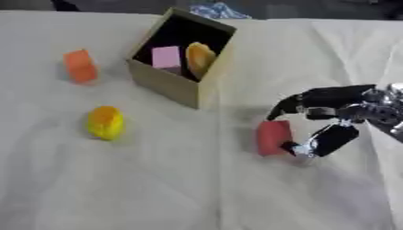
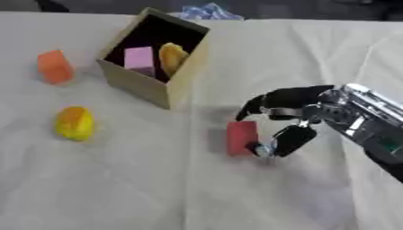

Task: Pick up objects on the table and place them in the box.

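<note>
Your right hand (image 2: 287,121) is at the red rectangular block (image 2: 242,138), which stands on the cloth-covered desk (image 2: 157,188) right of centre, near the open brown cardboard box (image 1: 169,83). The fingers curl over the block's top and the thumb touches its right face; the grip looks begun but not closed round it. The left hand is out of view. The block appears rigid, light and foam-like, unlikely to slip; take it across its two broad faces. The box already holds a pink block (image 1: 166,58) and a yellow-orange piece (image 1: 200,58). An orange block (image 1: 80,66) and a yellow rounded object (image 1: 105,122) remain toward the desk's left edge.
</note>
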